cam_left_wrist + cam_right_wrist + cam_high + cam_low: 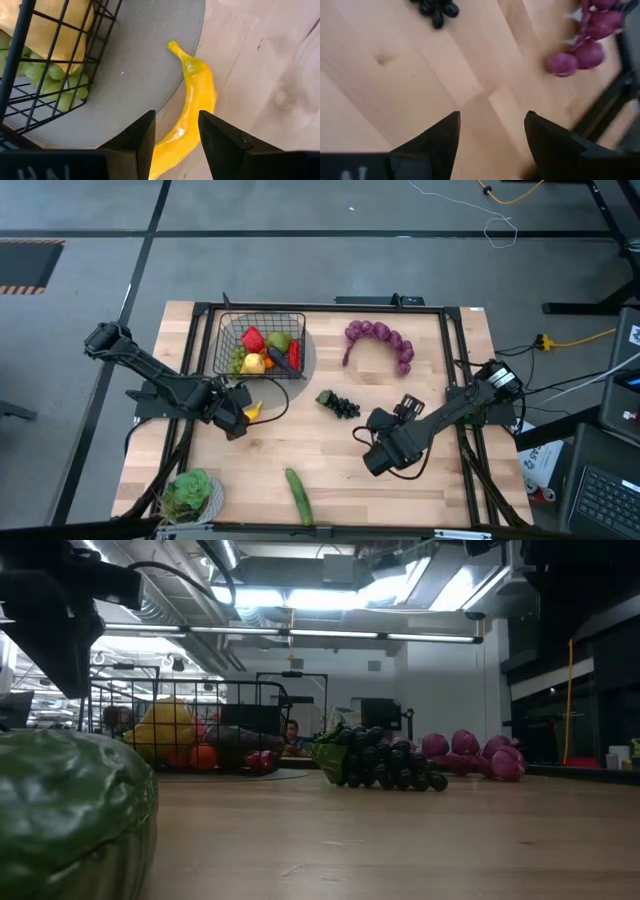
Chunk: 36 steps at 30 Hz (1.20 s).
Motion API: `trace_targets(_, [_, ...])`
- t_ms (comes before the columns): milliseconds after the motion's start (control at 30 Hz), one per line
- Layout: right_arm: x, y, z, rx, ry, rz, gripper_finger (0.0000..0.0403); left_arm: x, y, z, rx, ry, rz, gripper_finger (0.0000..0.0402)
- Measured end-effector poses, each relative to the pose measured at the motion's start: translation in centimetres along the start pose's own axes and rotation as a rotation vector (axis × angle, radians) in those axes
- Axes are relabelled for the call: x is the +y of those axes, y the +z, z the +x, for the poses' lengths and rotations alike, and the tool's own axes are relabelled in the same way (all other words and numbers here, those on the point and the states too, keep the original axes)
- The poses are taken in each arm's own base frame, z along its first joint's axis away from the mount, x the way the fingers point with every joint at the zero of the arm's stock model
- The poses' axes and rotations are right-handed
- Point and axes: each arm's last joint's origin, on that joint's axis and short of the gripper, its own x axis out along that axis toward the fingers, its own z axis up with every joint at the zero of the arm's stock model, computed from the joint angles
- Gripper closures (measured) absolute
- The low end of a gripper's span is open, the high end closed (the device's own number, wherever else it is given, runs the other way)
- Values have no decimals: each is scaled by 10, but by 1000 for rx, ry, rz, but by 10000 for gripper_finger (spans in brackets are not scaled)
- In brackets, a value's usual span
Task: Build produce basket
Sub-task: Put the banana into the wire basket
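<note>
The black wire basket (260,345) stands on a round grey mat (135,65) at the far left and holds a red pepper, a lemon, green grapes and other toy produce. My left gripper (240,412) is just near of the mat, part open above a yellow banana (192,95). My right gripper (408,406) is open and empty over bare wood right of centre. Dark grapes (340,405) lie at the table's centre, also seen in the low view (385,765). A purple bunch (382,343) lies at the far right. A cucumber (298,495) lies near the front edge. My left gripper hovers over the banana's lower half (175,142) with its two fingers apart. The banana's stem end (172,47) reaches past the fingertips over the mat's rim. The banana lies on the table.
A green leafy vegetable (190,492) sits at the near left corner and the cucumber fills the low view's left (70,810). A black frame (455,350) runs along the table's edges. Bare wood lies between the grapes and the cucumber.
</note>
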Motion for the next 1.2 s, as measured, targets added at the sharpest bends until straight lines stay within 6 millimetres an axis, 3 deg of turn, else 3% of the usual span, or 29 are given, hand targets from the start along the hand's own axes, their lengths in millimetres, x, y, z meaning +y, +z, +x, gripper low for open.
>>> trace_targets(167, [14, -6, 3, -85, 74, 88, 181, -3, 1, 2, 7, -12, 9, 235])
trace_targets(433, [39, -21, 16, -169, 207, 98, 181, -12, 2, 13, 26, 2, 205, 190])
trace_targets(867, [46, -30, 19, -185, 251, 114, 181, -30, -3, 40, 194, -15, 220, 181])
trace_targets(1200, [47, -30, 19, -187, 255, 115, 181, -40, -8, 68, 263, 88, 267, 180])
